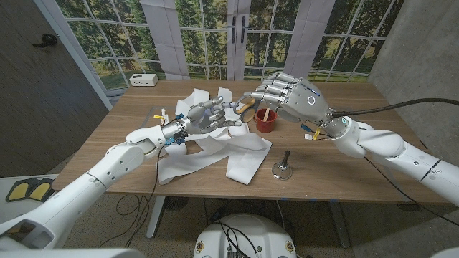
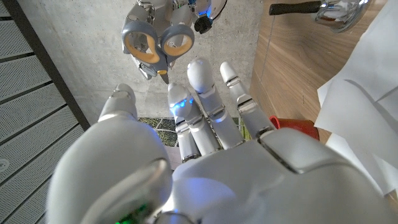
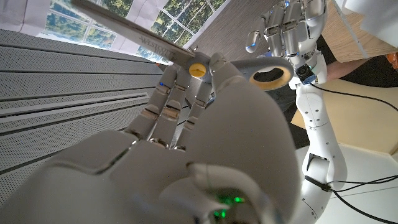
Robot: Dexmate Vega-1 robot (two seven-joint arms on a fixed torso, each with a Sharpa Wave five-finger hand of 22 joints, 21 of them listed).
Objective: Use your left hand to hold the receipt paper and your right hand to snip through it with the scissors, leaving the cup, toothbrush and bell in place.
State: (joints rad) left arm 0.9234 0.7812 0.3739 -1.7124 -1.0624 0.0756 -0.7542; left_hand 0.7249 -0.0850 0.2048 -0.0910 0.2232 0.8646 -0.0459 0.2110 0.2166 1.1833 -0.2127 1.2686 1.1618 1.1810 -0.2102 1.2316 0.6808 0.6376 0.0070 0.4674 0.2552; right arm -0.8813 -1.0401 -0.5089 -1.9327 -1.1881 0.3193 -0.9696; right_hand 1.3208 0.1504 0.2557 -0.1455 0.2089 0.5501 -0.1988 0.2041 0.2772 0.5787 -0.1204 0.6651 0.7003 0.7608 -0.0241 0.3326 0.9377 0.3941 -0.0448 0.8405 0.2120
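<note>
Receipt paper [image 1: 215, 147] spread in long white crumpled bands over the middle of the wooden table [image 1: 337, 168], from the far edge down toward the near edge. Not held by either hand as far as the head view shows.

Left arm reaching in from the near left corner, forearm angled up and across the paper. Left hand [image 1: 204, 115] raised above the bands, fingers [image 2: 202, 93] extended and spread toward the right hand, nothing between them: released.

Right arm coming in from the right side, elbow out, wrist bent back toward the table's centre. Right hand [image 1: 287, 92] lifted above the table, back upward, fingers curled around the scissors [image 1: 245, 104]. In the right wrist view, grey blades [image 3: 127, 25] running out past the fingertips, yellow pivot [image 3: 197, 69] beside them, one yellow-lined handle loop [image 3: 272, 73] by the thumb. Seen from the left wrist, both handle loops [image 2: 157, 42] just beyond the left fingertips; touching or apart, cannot tell.

Red cup [image 1: 266, 119] upright just below the right hand, beside the paper's right edge, with the toothbrush [image 1: 263, 115] standing in it.

Bell [image 1: 281, 170] with a dark upright handle on bare wood near the front edge, just right of the paper.
</note>
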